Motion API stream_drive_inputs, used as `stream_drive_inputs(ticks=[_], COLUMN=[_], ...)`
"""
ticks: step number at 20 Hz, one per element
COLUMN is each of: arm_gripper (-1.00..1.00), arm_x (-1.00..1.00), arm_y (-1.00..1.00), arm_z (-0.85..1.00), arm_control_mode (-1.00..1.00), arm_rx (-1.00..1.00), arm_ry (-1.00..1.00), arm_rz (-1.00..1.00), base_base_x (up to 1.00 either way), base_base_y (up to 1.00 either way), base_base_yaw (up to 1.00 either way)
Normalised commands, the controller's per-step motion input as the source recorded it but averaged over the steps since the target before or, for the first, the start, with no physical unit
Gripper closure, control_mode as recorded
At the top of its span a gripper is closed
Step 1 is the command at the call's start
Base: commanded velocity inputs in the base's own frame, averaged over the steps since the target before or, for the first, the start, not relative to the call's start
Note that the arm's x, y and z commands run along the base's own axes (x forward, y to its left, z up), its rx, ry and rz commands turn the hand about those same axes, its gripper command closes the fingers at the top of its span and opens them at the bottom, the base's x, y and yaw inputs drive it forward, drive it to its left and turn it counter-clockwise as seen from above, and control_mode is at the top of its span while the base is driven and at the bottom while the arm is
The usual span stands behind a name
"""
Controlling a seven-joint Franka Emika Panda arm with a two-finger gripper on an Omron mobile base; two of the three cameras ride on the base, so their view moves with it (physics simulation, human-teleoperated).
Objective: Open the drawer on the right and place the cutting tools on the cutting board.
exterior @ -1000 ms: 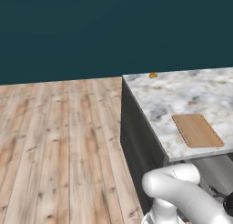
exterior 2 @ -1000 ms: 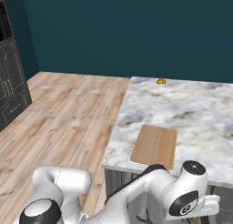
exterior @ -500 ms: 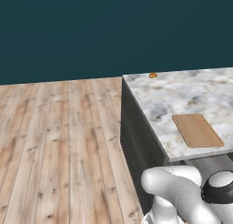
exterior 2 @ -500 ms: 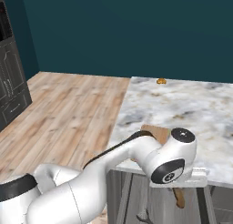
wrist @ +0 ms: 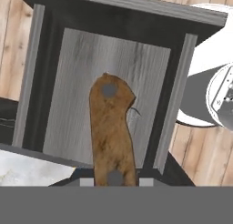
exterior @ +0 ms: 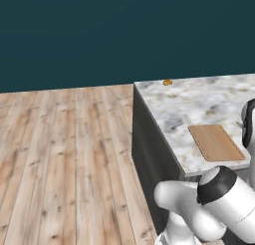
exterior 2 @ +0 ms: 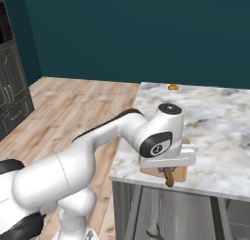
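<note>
Drawer [wrist: 109, 77] sits pulled open under the marble surface [exterior 2: 219, 131], and the gripper [wrist: 114, 180] is clamped on a brown wooden knife handle [wrist: 111, 132] above it, right by the cutting board [exterior: 215, 142] at the surface edge.

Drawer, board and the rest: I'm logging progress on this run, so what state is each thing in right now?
drawer: pulled open, a dark, thin-handled tool on the grey bottom.
hand: shut on a brown wooden handle.
brown wooden handle: held, lifted over the drawer; what tool it belongs to cannot be told.
cutting board: flat on the counter near the front edge, nothing on its visible part.
small orange object: resting at the counter's far edge.
</note>
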Motion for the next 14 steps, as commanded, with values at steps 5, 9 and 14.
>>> stream_drive_inputs(ticks=[5, 9, 14], arm_gripper=[1.00, 1.00, 1.00], arm_x=[1.00, 1.00, 0.98], arm_y=[0.57, 0.41, 0.35], arm_z=[0.01, 0.00, -0.09], arm_control_mode=[-1.00, -1.00, -1.00], arm_rx=[-0.07, -0.03, 0.00], arm_ry=[0.02, 0.12, 0.03], arm_rz=[-0.27, -0.27, -0.24], base_base_x=[0.00, 0.00, 0.00], base_base_y=[0.00, 0.00, 0.00], base_base_yaw=[0.00, 0.00, 0.00])
